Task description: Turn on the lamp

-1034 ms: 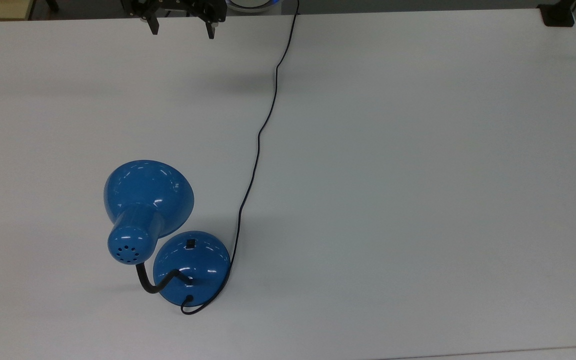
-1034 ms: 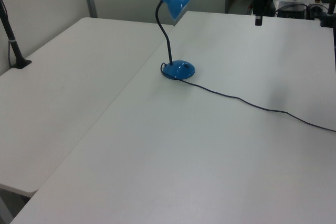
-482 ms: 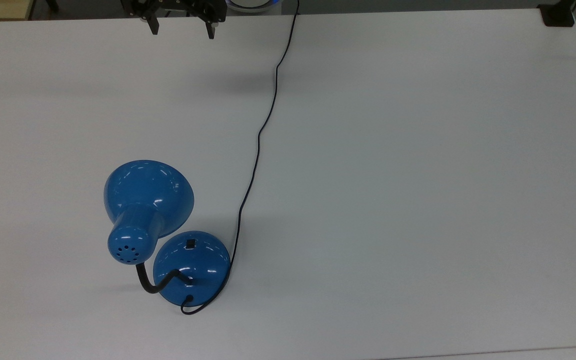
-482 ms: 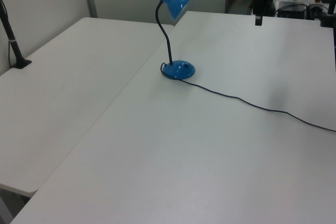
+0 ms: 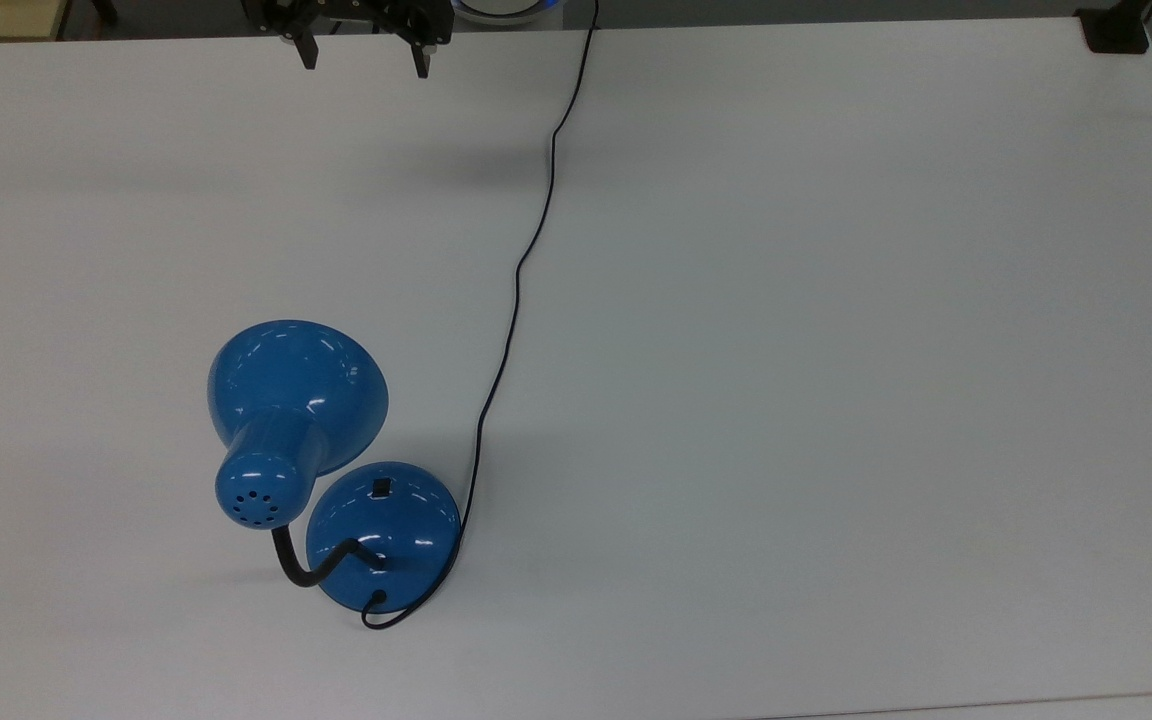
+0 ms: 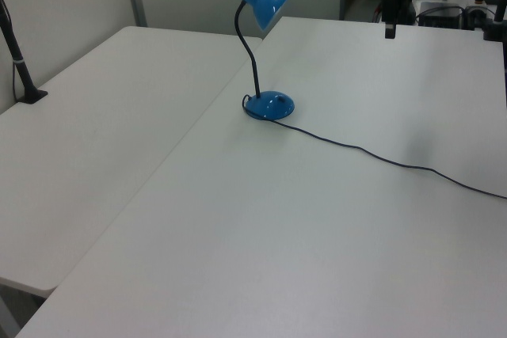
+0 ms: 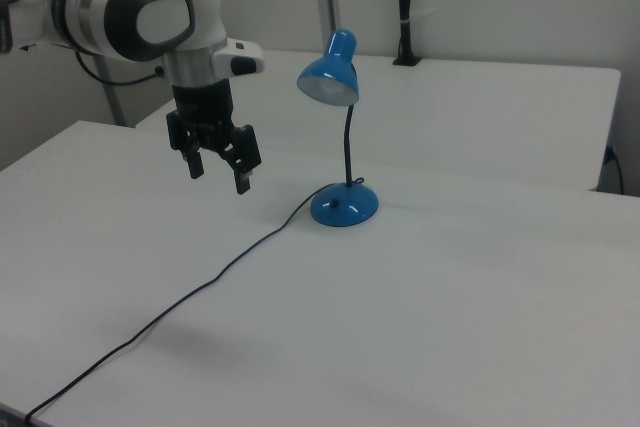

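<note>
The lamp [image 5: 296, 390] is glossy blue, with a dome shade, a black gooseneck and a round base [image 5: 383, 533] carrying a small black switch [image 5: 380, 488]. It stands at the top view's lower left, in the left view as the lamp [image 6: 268, 104], and in the right view as the lamp [image 7: 344, 205]. Its shade looks unlit. A thin black cord [image 5: 519, 270] runs from the base across the table. My gripper [image 5: 364, 60] hangs open and empty at the top view's upper edge, far from the lamp. The gripper [image 7: 218, 175] hovers well above the table, left of the lamp in the right view.
The white table [image 5: 836, 350] is wide and bare around the lamp. A second white table [image 6: 95, 132] adjoins it at the left view's left. A black clamp [image 5: 1114, 30] sits on the top view's far right corner.
</note>
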Robot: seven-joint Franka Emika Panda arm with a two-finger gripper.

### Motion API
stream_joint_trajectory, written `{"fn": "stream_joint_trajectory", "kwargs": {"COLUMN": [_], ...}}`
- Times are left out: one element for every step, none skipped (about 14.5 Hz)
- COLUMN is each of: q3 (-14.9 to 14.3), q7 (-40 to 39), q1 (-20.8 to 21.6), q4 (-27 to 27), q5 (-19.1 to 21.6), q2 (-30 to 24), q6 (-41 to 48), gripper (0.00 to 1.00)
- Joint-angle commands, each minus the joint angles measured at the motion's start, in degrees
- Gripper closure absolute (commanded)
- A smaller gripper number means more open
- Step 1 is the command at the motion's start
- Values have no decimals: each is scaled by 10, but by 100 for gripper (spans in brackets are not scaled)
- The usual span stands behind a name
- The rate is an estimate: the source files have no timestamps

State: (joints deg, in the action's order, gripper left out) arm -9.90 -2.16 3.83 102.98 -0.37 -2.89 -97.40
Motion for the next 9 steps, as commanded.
{"fn": "stream_joint_trajectory", "kwargs": {"q3": [-2,-3,-6,-10,-12,-12,-12,-12,-13], "q7": [-39,-57,-63,-64,-63,-61,-61,-62,-62], "q1": [2,1,1,2,2,2,2,2,2], "q4": [-2,-2,-2,-2,-2,-2,-2,-2,-2], "q5": [-17,-18,-18,-17,-12,-11,-10,-9,-9], "q2": [4,5,5,6,7,9,11,12,21], "q6": [6,7,8,7,6,5,-1,-18,-35], "gripper": [0,5,19,49,79,92,97,100,100]}}
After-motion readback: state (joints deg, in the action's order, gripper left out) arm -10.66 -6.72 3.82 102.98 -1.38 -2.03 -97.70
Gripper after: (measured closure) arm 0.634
